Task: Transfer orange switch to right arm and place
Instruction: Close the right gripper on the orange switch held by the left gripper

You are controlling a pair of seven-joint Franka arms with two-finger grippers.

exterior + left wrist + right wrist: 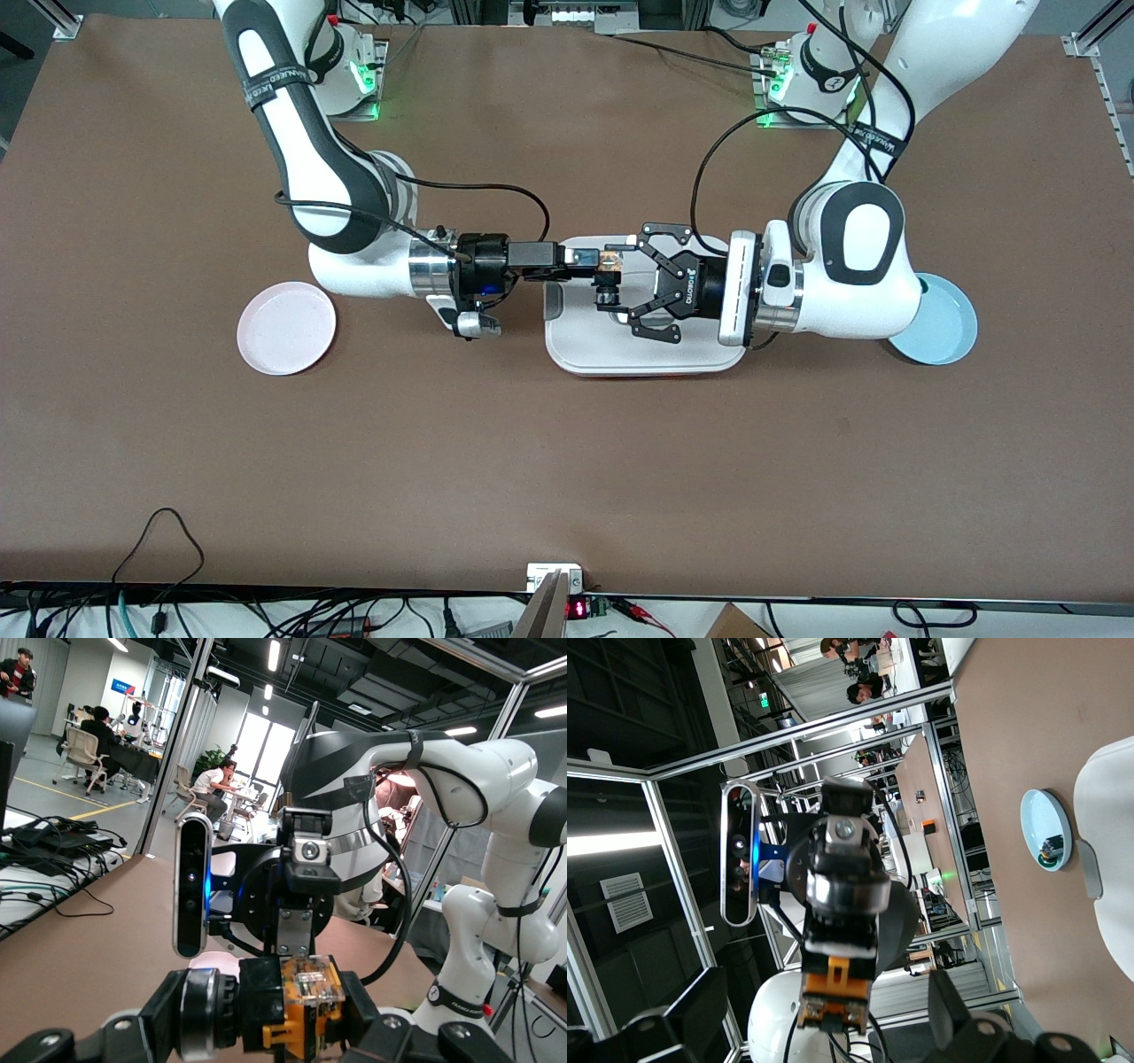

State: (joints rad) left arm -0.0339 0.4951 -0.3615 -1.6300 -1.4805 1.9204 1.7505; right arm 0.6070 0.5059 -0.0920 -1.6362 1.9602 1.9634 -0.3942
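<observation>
1. Front view: the left arm's claw (pixel 617 280) hangs over the white tray (pixel 700 354) at mid-table. The orange switch (pixel 609 262) sits crosswise in its grasp, clear of the tray.
2. I read the claw as clenched on the switch. Its linkage stands part-spread, and one pad (pixel 622 250) lies against the orange end. The other pad lies against the black end.
3. The right arm (pixel 310 168) reaches in from its own end of the table. Its narrow black gripper (pixel 589 260) meets the claw head-on and touches the switch at the orange end. Whether it has a hold of its own, I cannot tell.
4. The left wrist view looks straight out of the claw. The switch (pixel 306 1005) lies level at the bottom of that view, with its clear top and yellow-orange body showing. The right gripper (pixel 295 943) comes onto it from just above.
5. A pink plate (pixel 286 328) lies on the table well apart from the claw, toward the right arm's end.
6. A blue plate (pixel 943 332) lies toward the left arm's end, partly under the left arm (pixel 850 257). It also shows in the right wrist view (pixel 1045 828).
</observation>
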